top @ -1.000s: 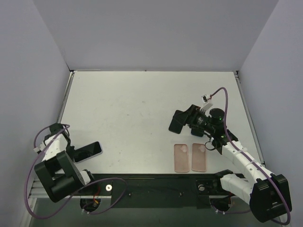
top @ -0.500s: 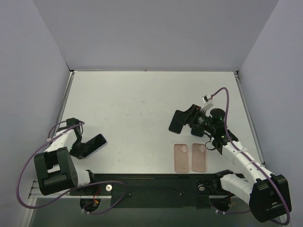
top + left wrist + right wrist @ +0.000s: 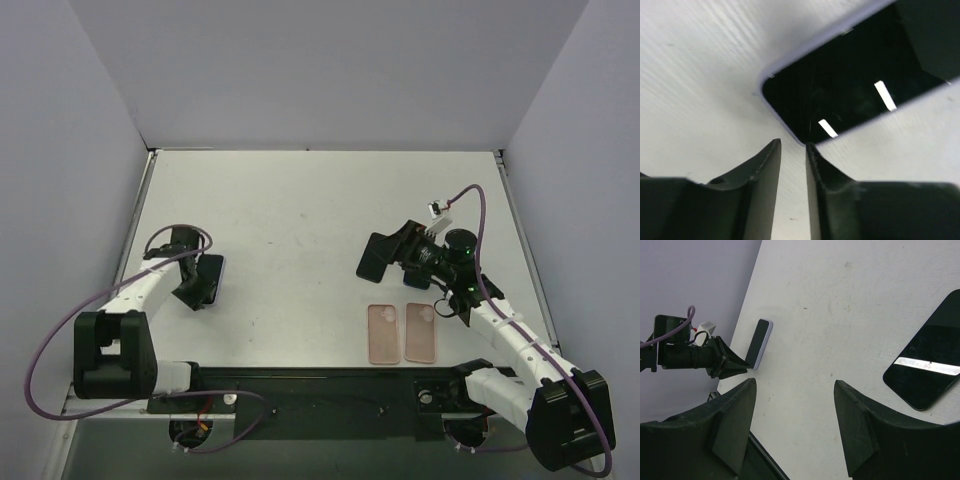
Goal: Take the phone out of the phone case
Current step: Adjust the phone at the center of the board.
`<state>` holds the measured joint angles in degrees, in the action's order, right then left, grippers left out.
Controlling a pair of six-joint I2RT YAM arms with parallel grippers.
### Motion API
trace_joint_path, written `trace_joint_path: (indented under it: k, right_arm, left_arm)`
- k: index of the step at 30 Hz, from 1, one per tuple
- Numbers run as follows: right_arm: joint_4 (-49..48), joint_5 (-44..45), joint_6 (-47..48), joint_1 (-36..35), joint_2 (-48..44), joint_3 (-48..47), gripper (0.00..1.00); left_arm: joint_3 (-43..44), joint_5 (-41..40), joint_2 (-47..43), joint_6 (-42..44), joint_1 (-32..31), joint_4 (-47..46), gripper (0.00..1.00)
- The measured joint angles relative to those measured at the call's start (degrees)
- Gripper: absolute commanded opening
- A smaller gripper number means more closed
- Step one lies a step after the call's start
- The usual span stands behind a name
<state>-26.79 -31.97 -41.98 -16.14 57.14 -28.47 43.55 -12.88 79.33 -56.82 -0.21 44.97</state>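
A phone (image 3: 209, 278) with a black screen (image 3: 850, 85) sits in a pale lavender phone case (image 3: 771, 75) and lies flat on the table's left side. My left gripper (image 3: 195, 297) is low over the table at the phone's near corner. Its jaws (image 3: 793, 146) are open by a narrow gap, with bare table between them and nothing held. The right wrist view shows the same phone (image 3: 760, 344) from afar. My right gripper (image 3: 795, 382) hangs open over bare table at the middle right, empty.
Two empty translucent pink cases (image 3: 382, 333) (image 3: 421, 331) lie side by side near the front edge. A bare black phone (image 3: 925, 365) lies close to my right gripper. Grey walls close in the table on the left, back and right.
The left arm swung away from the front left corner, taking the cased phone farther in and turning it lengthwise. Its jaws have parted slightly and let go. The right arm stayed still.
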Motion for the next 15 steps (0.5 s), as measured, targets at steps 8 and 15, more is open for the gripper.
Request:
trace_joint_path:
  k: [8,15]
  right_arm:
    - [-1.29,-0.46,-0.44,0.00,0.02,0.76,0.58]
    - [-2.56,-0.50,-0.57,0.00,0.02,1.05,0.57]
  left_arm:
    - [1.70,7.26,-12.35,17.18,-1.38,-6.29,0.88]
    - [11.56,14.62,3.56,38.45,3.08,-10.03,0.88]
